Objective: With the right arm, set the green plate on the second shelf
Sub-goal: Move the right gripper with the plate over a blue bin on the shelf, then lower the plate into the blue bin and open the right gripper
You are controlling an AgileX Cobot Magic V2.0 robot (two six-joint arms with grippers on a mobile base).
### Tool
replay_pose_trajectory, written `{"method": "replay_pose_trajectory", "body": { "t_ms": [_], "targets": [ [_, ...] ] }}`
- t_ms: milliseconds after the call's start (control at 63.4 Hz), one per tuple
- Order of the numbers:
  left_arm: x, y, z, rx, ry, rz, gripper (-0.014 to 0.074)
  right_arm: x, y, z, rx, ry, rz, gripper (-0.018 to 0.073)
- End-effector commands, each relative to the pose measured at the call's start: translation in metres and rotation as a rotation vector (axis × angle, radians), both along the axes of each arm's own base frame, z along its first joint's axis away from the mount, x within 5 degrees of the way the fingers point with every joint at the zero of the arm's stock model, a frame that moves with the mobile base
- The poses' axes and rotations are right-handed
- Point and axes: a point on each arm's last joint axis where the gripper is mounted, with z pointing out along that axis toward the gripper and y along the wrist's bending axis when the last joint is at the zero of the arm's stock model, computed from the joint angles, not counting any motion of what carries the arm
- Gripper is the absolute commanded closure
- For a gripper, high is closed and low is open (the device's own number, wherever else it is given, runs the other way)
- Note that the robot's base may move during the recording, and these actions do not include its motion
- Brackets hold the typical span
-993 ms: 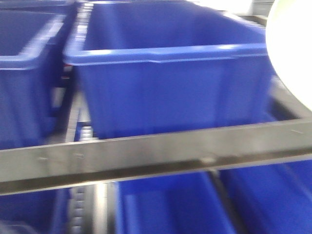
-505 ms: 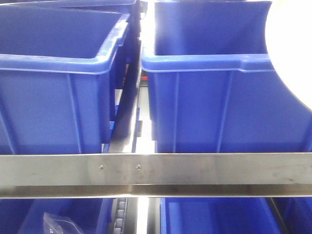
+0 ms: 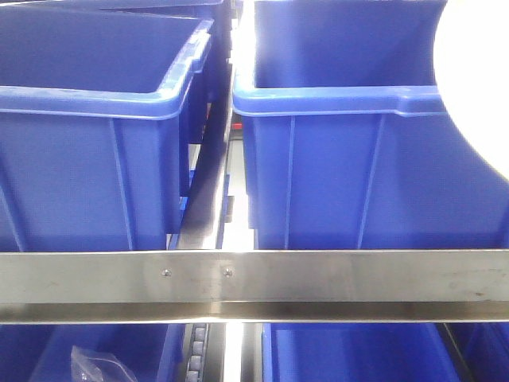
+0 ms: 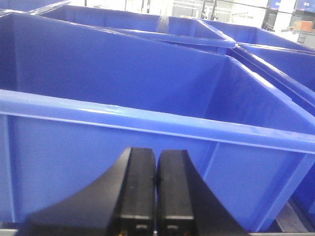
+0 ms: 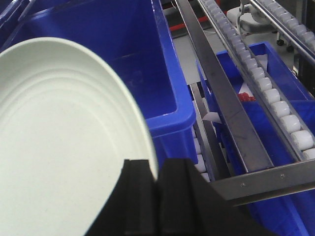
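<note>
Above the rail (image 3: 254, 286), the left bin (image 3: 87, 151) and right bin (image 3: 350, 159) stand side by side with a narrow gap between them. The left claw (image 4: 156, 157) has its fingers pressed together on nothing, close before a blue wall (image 4: 147, 162). Farthest right, above the rail and over the right bin's far corner, the plate (image 3: 477, 79) hangs in the air, its rim pinched in the right claw (image 5: 156, 169).

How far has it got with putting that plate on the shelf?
Picked up: the right gripper pinches the green plate by its rim. In hand: the plate hangs near a blue bin. Remaining: setting it down and letting go. Left gripper: shut, empty.
</note>
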Motion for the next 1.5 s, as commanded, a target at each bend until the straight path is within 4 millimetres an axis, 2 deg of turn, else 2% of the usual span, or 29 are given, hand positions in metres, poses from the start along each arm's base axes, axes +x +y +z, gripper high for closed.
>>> {"method": "replay_pose_trajectory", "body": {
  "t_ms": [0, 300, 473, 552, 757, 1009, 1104, 1246, 1309, 1482],
  "targets": [
    [0.000, 0.000, -0.005, -0.022, -0.063, -0.001, 0.0466, 0.000, 0.002, 0.017, -0.020, -0.105, 0.027, 0.0506],
    [0.000, 0.000, -0.005, -0.022, -0.063, -0.001, 0.0466, 0.000, 0.006, 0.022, -0.014, -0.166, 0.069, 0.0506],
    [0.000, 0.000, -0.005, -0.022, -0.063, -0.001, 0.0466, -0.001, 0.020, 0.040, 0.013, -0.353, 0.217, 0.0506],
    [0.000, 0.000, -0.005, -0.022, -0.063, -0.001, 0.0466, 0.006, 0.028, 0.043, 0.021, -0.351, 0.253, 0.0506],
    [0.000, 0.000, -0.005, -0.022, -0.063, -0.001, 0.0466, 0.037, 0.046, 0.045, -0.048, -0.235, 0.279, 0.0506],
    [0.000, 0.000, -0.005, -0.022, -0.063, -0.001, 0.0466, 0.079, 0.066, 0.098, -0.223, -0.253, 0.269, 0.0506],
    [0.000, 0.000, -0.005, -0.022, -0.063, -0.001, 0.0466, 0.098, 0.068, 0.118, -0.252, -0.212, 0.202, 0.0506],
    [0.000, 0.000, -0.005, -0.022, -0.063, -0.001, 0.0466, 0.129, 0.070, 0.132, -0.330, -0.113, 0.066, 0.0506],
    [0.000, 0.000, -0.005, -0.022, -0.063, -0.001, 0.0466, 0.146, 0.075, 0.133, -0.384, -0.087, 0.037, 0.0506],
    [0.000, 0.000, -0.005, -0.022, -0.063, -0.001, 0.0466, 0.175, 0.089, 0.126, -0.447, -0.056, 0.044, 0.0506]
  ]
}}
